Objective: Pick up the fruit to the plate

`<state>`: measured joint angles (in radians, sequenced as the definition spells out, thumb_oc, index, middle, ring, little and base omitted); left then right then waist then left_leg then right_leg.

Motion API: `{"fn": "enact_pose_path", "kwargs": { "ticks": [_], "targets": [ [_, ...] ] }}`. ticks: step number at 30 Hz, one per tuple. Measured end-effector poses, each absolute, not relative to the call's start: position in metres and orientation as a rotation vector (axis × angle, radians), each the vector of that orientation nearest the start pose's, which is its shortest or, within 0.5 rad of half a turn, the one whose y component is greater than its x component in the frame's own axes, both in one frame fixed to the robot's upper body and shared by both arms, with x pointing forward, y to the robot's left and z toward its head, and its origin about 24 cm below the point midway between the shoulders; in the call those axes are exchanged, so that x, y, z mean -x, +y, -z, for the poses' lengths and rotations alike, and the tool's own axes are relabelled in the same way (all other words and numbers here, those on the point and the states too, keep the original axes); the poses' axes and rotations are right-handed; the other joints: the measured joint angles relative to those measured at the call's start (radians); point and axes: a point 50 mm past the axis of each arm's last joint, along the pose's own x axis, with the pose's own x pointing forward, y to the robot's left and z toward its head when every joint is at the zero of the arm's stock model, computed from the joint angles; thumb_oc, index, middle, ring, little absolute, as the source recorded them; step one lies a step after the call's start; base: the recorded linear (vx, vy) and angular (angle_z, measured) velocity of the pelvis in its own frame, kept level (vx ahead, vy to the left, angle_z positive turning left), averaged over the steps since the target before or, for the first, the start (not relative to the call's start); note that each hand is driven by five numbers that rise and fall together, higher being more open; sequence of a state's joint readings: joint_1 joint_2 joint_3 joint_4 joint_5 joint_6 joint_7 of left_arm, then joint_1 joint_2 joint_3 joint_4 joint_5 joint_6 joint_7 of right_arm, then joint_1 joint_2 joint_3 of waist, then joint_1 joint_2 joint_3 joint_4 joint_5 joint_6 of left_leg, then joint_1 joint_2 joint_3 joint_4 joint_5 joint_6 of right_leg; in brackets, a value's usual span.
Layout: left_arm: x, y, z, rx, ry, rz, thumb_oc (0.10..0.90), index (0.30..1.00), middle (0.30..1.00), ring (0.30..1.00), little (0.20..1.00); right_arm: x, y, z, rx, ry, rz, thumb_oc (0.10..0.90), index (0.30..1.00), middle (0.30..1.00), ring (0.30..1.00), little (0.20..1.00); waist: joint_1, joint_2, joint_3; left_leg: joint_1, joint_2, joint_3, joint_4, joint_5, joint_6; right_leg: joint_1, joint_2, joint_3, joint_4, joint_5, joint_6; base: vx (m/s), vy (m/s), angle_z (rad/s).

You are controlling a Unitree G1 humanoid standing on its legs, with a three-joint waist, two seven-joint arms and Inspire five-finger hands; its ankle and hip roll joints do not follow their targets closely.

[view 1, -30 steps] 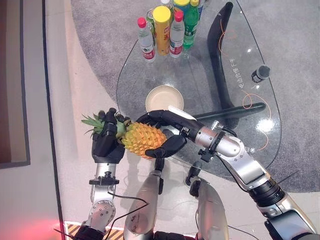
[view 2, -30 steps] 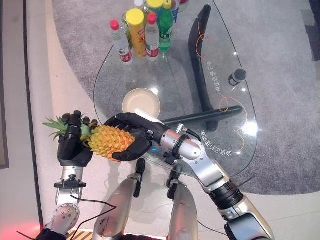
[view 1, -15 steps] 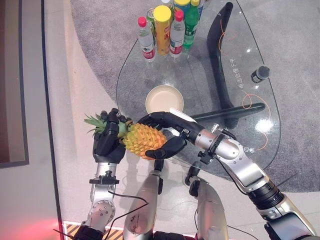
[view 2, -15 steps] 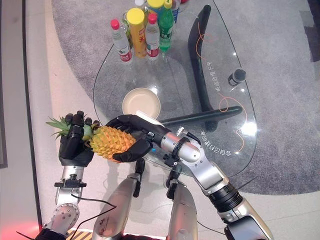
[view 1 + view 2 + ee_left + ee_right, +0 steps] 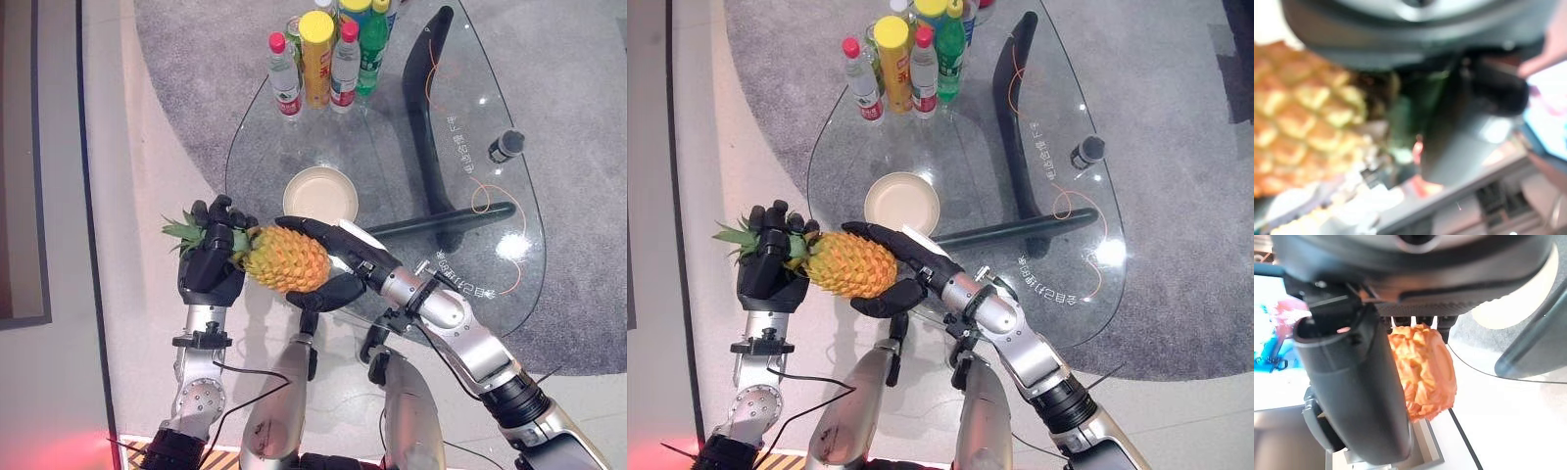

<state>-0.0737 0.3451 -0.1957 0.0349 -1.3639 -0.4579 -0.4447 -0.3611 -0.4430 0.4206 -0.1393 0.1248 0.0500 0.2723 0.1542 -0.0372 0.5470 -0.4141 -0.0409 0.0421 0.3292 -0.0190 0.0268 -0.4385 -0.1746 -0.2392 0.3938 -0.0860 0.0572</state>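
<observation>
A yellow-orange pineapple [image 5: 286, 259] with green leaves hangs in the air just off the near left edge of the glass table [image 5: 411, 147]. My left hand [image 5: 208, 274] is curled round its leafy crown. My right hand [image 5: 355, 260] is opening round the body, fingers lying over the top and thumb [image 5: 1356, 396] underneath. The fruit's scaly skin [image 5: 1422, 367] shows past that thumb in the right wrist view. A cream plate [image 5: 320, 193] sits on the glass a short way beyond the pineapple, with nothing on it.
Several bottles [image 5: 315, 54] stand clustered at the table's far edge. A small dark cylinder [image 5: 505, 145] stands on the right side of the glass. A dark curved table leg [image 5: 431, 117] and an orange cable [image 5: 480, 196] show through it. Grey carpet lies beneath.
Both hands have carried the pineapple slightly toward the plate. The right hand's fingers are now spread wider round the fruit.
</observation>
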Motion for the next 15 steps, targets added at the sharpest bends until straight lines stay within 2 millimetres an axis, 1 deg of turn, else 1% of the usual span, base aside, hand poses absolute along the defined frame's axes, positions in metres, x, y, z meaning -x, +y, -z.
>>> {"fn": "enact_pose_path", "kwargs": {
  "ticks": [7, 10, 11, 12, 15],
  "targets": [
    [-0.258, 0.187, -0.094, 0.925, -0.529, 0.352, 0.1, 0.3, 0.3, 0.3, 0.2, -0.276, -0.107, -0.122, 0.367, -0.249, -0.652, 0.8, 0.9, 0.9, 0.9, 0.9, -0.032, -0.001, 0.0, -0.024, 0.004, 0.012, 0.039, -0.025, 0.013, -0.007, -0.002, 0.006, 0.001, 0.004, 0.003, 0.01, 0.026, -0.02],
    [-0.26, 0.187, -0.099, 0.926, -0.55, 0.355, 0.1, 0.3, 0.3, 0.3, 0.2, -0.274, -0.124, -0.112, 0.382, -0.201, -0.569, 0.8, 0.9, 0.9, 0.9, 0.9, -0.038, -0.002, 0.0, -0.026, 0.005, 0.025, 0.04, -0.033, 0.018, -0.014, -0.002, 0.02, 0.003, 0.006, 0.007, 0.01, 0.014, -0.11],
    [-0.26, 0.189, -0.101, 0.925, -0.566, 0.352, 0.1, 0.3, 0.3, 0.3, 0.2, -0.273, -0.134, -0.109, 0.391, -0.18, -0.529, 0.8, 0.9, 0.9, 0.9, 0.9, -0.04, -0.002, 0.0, -0.027, 0.004, 0.029, 0.04, -0.035, 0.02, -0.021, -0.003, 0.029, 0.003, 0.008, 0.01, 0.02, 0.01, -0.14],
    [-0.26, 0.191, -0.102, 0.923, -0.574, 0.347, 0.1, 0.3, 0.3, 0.3, 0.2, -0.273, -0.139, -0.107, 0.396, -0.168, -0.506, 0.8, 0.9, 0.9, 0.9, 0.9, -0.047, -0.002, 0.0, -0.027, 0.003, 0.03, 0.042, -0.035, 0.021, -0.021, -0.004, 0.03, 0.003, 0.008, 0.011, 0.02, 0.007, -0.1],
    [-0.261, 0.191, -0.105, 0.92, -0.589, 0.349, 0.1, 0.3, 0.3, 0.3, 0.2, -0.271, -0.159, -0.1, 0.39, -0.133, -0.411, 0.8, 0.9, 0.9, 0.9, 0.9, -0.054, -0.002, 0.0, -0.028, 0.003, 0.032, 0.048, -0.04, 0.021, -0.021, -0.002, 0.031, 0.003, 0.007, 0.013, 0.02, 0.003, -0.04]
  ]
}}
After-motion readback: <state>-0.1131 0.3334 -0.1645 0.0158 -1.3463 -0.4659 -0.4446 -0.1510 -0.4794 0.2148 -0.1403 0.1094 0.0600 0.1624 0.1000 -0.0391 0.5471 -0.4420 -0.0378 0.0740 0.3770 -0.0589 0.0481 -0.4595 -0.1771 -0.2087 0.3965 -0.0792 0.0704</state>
